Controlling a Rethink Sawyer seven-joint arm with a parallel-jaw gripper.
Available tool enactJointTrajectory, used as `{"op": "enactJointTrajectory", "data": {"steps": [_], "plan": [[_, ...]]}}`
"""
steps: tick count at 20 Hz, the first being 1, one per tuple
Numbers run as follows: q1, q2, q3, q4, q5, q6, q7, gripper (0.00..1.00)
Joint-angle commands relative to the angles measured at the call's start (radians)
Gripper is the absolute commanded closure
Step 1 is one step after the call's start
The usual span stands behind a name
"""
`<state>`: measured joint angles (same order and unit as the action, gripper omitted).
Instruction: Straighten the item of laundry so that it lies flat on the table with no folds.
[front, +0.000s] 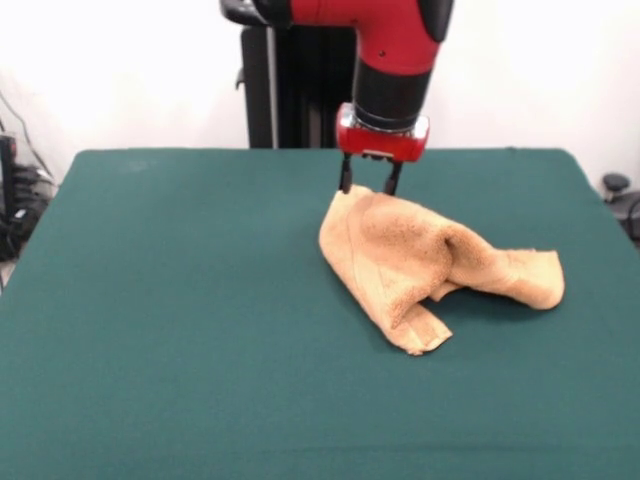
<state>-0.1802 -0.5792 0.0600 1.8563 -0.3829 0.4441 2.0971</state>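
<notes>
Tan-orange towel (430, 265) lies crumpled on the table (170, 300), its top corner between the spread-fingered claw (368, 188).

We see the towel (420, 262) as fuzzy, looped terry cloth, matt tan-orange, with a flatter hemmed edge at its near corner. The table (180, 300) wears a smooth, matt dark green felt-like cloth. The arm (395, 40) above shows glossy red shell and matt black parts; the gripper (368, 186) has dark, thin fingers.
</notes>
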Motion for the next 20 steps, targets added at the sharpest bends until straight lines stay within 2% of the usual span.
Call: {"op": "enactJointTrajectory", "data": {"steps": [1,6,13,20], "plan": [[0.019,0.095,0.085,-0.057,-0.01,-0.078,0.041,1.0],[0.027,0.114,0.076,-0.063,-0.017,-0.134,0.059,1.0],[0.029,0.116,0.074,-0.058,-0.004,-0.135,0.058,1.0],[0.018,0.063,0.087,-0.031,0.026,-0.031,0.033,1.0]]}}
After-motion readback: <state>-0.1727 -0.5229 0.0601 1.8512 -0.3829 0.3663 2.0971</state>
